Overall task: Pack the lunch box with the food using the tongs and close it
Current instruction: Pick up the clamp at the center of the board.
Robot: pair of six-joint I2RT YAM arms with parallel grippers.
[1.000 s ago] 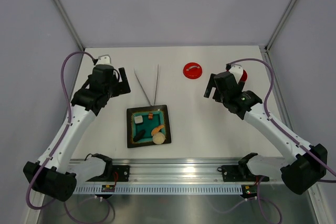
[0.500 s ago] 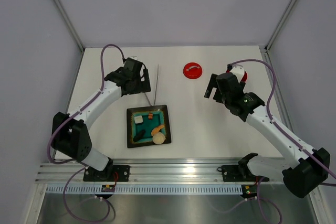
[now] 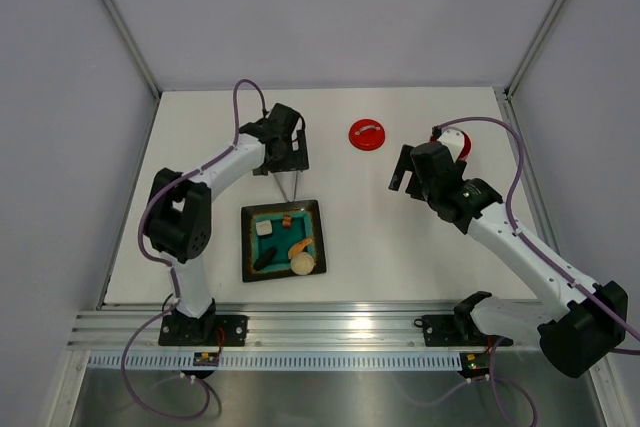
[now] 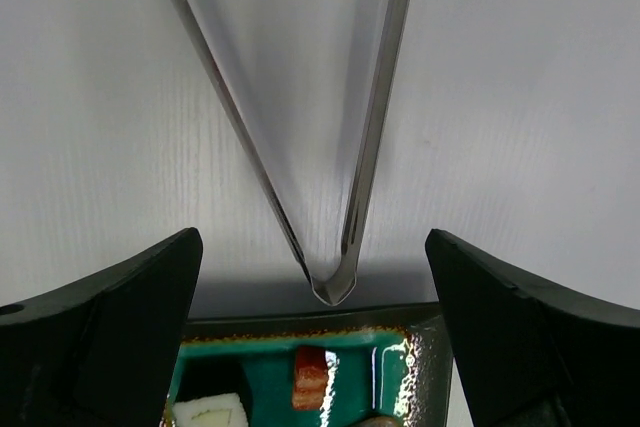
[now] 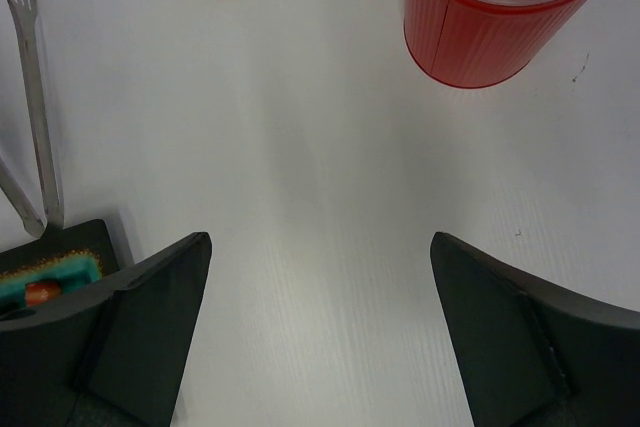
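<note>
Left end effector [image 4: 312, 242]: jaws spread wide, holding nothing, above the joined end of the tongs [image 4: 375, 127].
Tongs: flat on the bench [image 3: 380, 237], with the V's tip just beside the far edge of the plate [image 3: 315, 212].
Right end effector [image 5: 320, 247]: wide open, empty, near the lunch box [image 5: 480, 27].
Lunch box: upright, uncovered; the lid [image 3: 367, 134] lies apart from it.
Food [image 3: 302, 264]: on the plate's teal centre.
</note>
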